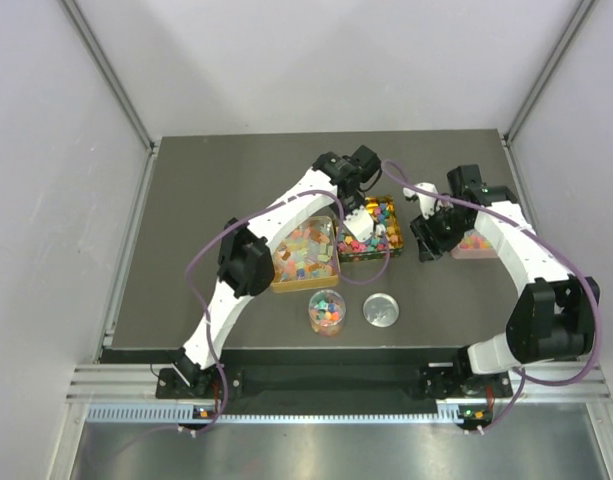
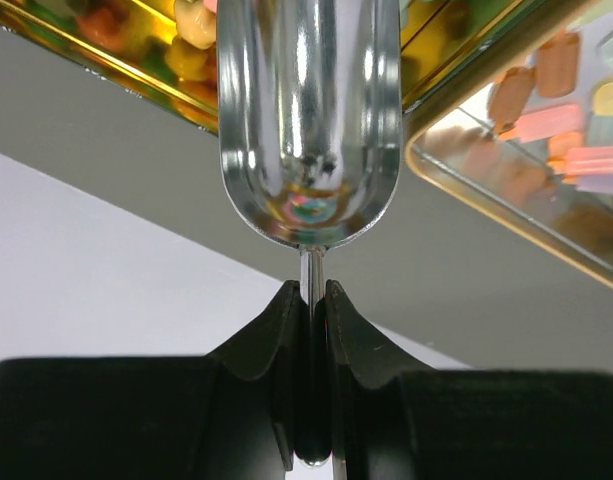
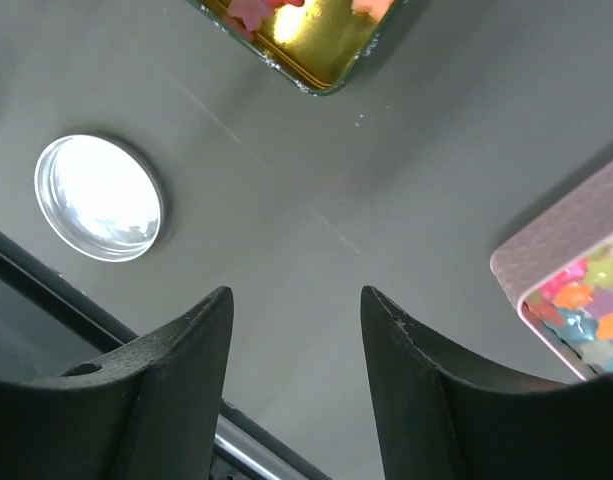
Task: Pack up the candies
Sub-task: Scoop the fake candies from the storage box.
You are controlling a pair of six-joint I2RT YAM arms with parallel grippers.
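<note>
Small mixed-colour candies [image 1: 374,232] fill a gold tin [image 1: 390,253] at mid-table, and more lie in a clear jar [image 1: 327,312] nearer the front. My left gripper [image 1: 352,207] hangs over that tin, shut on the thin handle of a shiny metal scoop [image 2: 308,120]. The scoop bowl points at the tin's edge [image 2: 136,75], and no candy shows in the bowl. In the left wrist view the gripper [image 2: 311,292] clamps the handle tightly. My right gripper [image 3: 296,300] is open and empty above bare table, between the tin and a pink box [image 1: 473,243].
A second gold tray [image 1: 304,255] of pastel squares lies left of the tin. The round silver lid [image 1: 381,310] rests beside the jar, also visible as the lid [image 3: 99,197] in the right wrist view. The pink box [image 3: 576,290] holds coloured sweets. The table top is a short way below my grippers.
</note>
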